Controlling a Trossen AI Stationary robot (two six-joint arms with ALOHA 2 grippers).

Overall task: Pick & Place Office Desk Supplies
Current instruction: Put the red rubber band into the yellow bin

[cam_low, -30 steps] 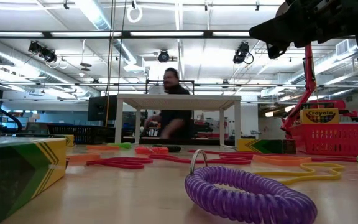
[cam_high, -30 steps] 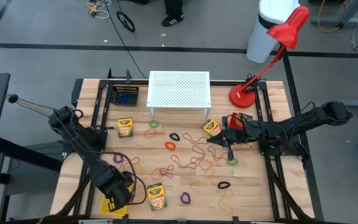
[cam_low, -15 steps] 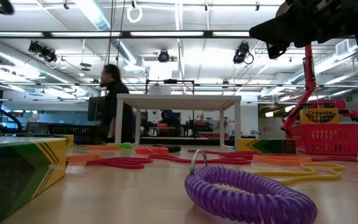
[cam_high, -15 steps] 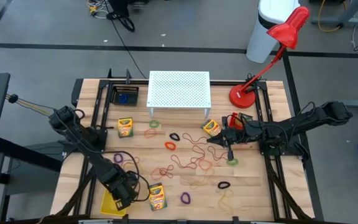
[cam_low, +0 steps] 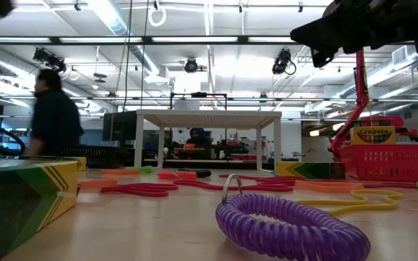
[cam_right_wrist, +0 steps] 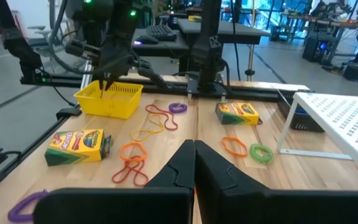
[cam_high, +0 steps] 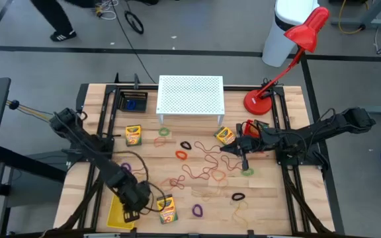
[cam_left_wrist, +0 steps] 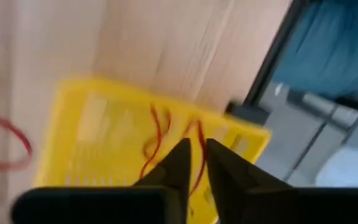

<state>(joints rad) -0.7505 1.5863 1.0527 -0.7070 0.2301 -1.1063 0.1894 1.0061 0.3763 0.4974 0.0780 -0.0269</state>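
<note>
The left hand [cam_high: 135, 205] hangs over the yellow basket [cam_left_wrist: 104, 134] at the bench's [cam_high: 270, 198] near-left corner, its fingers [cam_left_wrist: 178, 163] nearly together with a slim gap between them; a thin reddish rubber band [cam_left_wrist: 157, 138] lies in the basket just beyond the tips, though the wrist view is too smeared to say whether the band is free of them. The right hand [cam_high: 244, 162] waits clenched and empty above the middle-right of the bench, near a green loop [cam_high: 247, 172]. Sorting looks barely begun: three crayon boxes sit loose, one [cam_high: 166, 208] just beside the basket, one [cam_high: 132, 135] at the left, one [cam_high: 225, 135] by the white perforated stand [cam_high: 190, 94], while a purple coil [cam_low: 289, 230], black loops [cam_high: 238, 196], an orange loop [cam_high: 180, 155] and a tangle of rubber bands [cam_high: 207, 162] remain scattered. A further crayon box [cam_low: 372, 135] stands in a red basket [cam_low: 390, 161] by the lamp [cam_high: 290, 49].
</note>
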